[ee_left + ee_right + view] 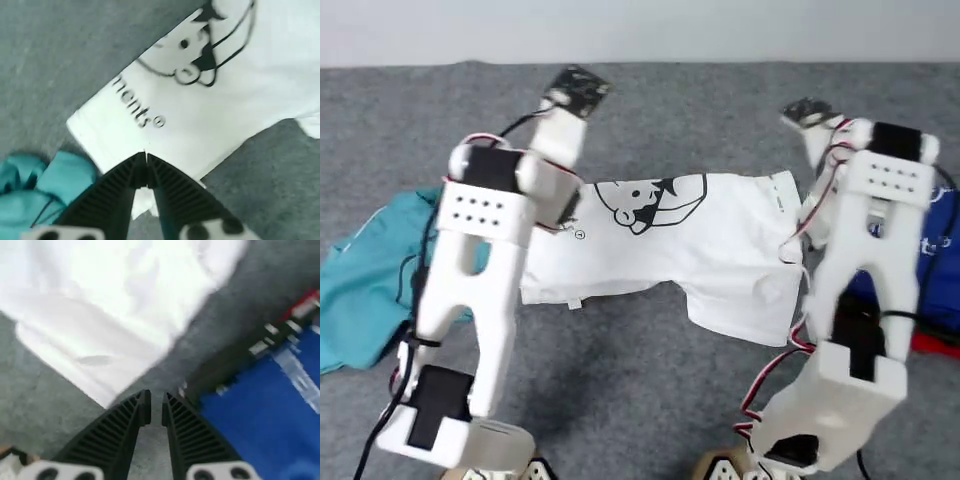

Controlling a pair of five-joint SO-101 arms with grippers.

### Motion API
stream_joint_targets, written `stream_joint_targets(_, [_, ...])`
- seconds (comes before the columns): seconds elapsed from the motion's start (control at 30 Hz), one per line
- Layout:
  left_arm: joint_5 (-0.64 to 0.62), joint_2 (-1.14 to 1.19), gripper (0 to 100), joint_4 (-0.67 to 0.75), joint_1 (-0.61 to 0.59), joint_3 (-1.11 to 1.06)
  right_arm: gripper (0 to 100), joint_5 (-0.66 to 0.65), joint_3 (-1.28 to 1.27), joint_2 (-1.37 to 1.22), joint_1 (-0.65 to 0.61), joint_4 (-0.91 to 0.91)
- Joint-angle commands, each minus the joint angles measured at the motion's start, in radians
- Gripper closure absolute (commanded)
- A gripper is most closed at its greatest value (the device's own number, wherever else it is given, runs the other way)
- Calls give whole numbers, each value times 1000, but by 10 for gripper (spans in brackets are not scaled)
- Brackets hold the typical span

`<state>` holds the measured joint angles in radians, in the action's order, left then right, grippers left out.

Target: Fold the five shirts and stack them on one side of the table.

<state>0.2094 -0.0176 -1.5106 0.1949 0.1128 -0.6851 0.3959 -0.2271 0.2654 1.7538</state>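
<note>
A white shirt [710,240] with a cartoon print lies spread and rumpled across the middle of the grey table [650,400]. My left gripper [146,157] hangs shut well above the shirt's left hem [115,145], close to a crumpled teal shirt [30,190]. In the high view the left arm [485,230] covers that hem. My right gripper [156,407] is over bare table between the white shirt's right corner [100,375] and a blue shirt [270,410]. Its fingers stand almost together with a thin slit and nothing between them.
The teal shirt [370,280] lies bunched at the table's left edge. At the right edge lies the blue shirt [935,260], with a red one [932,345] showing under it. Open grey surface lies in front of the white shirt, between the arm bases.
</note>
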Motion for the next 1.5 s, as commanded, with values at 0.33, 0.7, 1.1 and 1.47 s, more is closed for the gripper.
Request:
stream_joint_targets(0.33, [51, 212, 904, 178, 374, 153, 946, 23, 54, 325, 456, 39])
stream_joint_targets(0.7, [52, 644, 848, 89, 562, 572, 945, 26, 25, 450, 579, 42])
stream_joint_targets(1.1, [54, 1042, 833, -166, 577, 1061, 945, 23, -253, 648, 575, 39])
stream_joint_targets(1.47, [55, 1211, 834, -117, 496, 1322, 945, 20, -313, 704, 576, 39])
